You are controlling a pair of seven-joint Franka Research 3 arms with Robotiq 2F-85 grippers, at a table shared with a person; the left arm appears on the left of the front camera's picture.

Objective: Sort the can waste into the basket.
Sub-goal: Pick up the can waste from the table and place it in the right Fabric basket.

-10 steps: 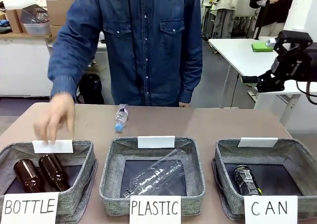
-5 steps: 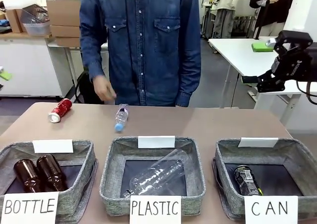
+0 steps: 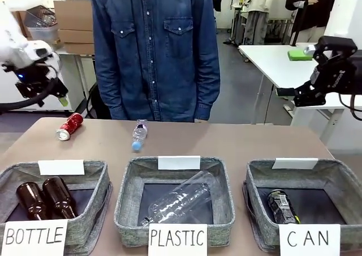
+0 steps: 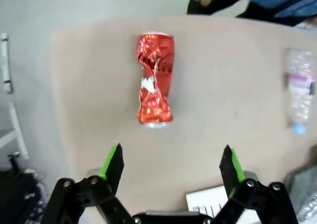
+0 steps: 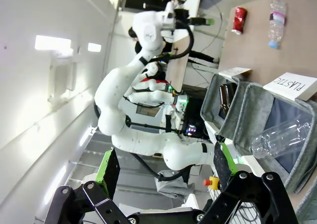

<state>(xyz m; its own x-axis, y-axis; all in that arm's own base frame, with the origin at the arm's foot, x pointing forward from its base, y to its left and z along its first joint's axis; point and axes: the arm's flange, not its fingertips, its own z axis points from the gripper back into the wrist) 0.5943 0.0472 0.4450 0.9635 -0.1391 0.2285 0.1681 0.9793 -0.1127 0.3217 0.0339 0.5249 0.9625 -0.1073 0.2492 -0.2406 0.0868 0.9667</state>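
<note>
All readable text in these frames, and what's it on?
"BOTTLE": left card, on the left basket.
"PLASTIC": middle card, on the middle basket.
"CAN": right card, on the right basket.
Too small or blurred to read: print on the black can, the red can and the small bottle.
The far-rim cards look blank in the front view.
</note>
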